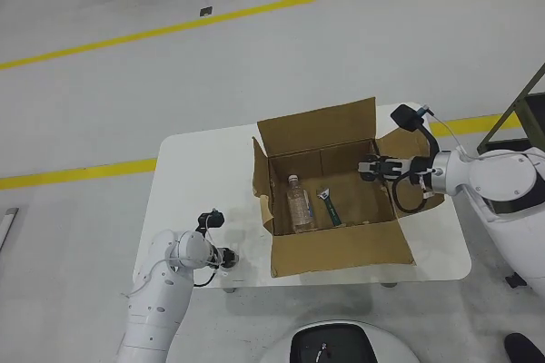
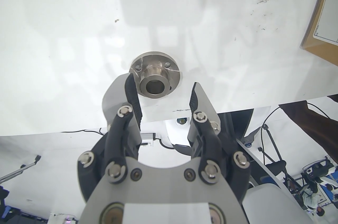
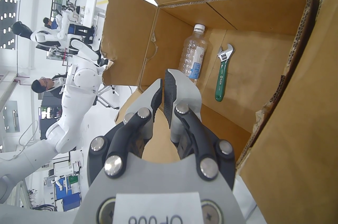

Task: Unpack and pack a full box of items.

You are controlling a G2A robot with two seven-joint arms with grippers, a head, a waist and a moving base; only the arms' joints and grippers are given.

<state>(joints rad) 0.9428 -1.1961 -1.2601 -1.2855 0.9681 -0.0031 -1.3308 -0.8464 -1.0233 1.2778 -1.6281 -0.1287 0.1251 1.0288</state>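
The left pincer [image 2: 162,82] stands open low over the white table [image 1: 200,181], close to its near edge. A small round grey metal flange with a bored hub [image 2: 155,77] lies on the table just ahead of its fingertips, partly between them. One fingertip [image 2: 131,82] overlaps the flange's rim; whether it touches is unclear. The other is apart from it.

The right pincer [image 3: 163,78] is held above the open brown cardboard box [image 3: 250,11] with its jaws drawn almost together and nothing in them. Below and ahead of it, on the box floor, lie a clear plastic bottle with a white cap [image 3: 194,53] and, just beside that, a green-handled adjustable steel wrench [image 3: 223,71]. The wrench is the nearer of the two to its tips.

With the flange outside the box and two items inside, this looks like the unpacking half, partly done. The next move probably falls to the left pincer. The right one would need to spread its jaws, drop between the raised flaps, and close across the bottle's body or the wrench's handle. The wrench lies flat, so the tips would have to reach right down to the cardboard.
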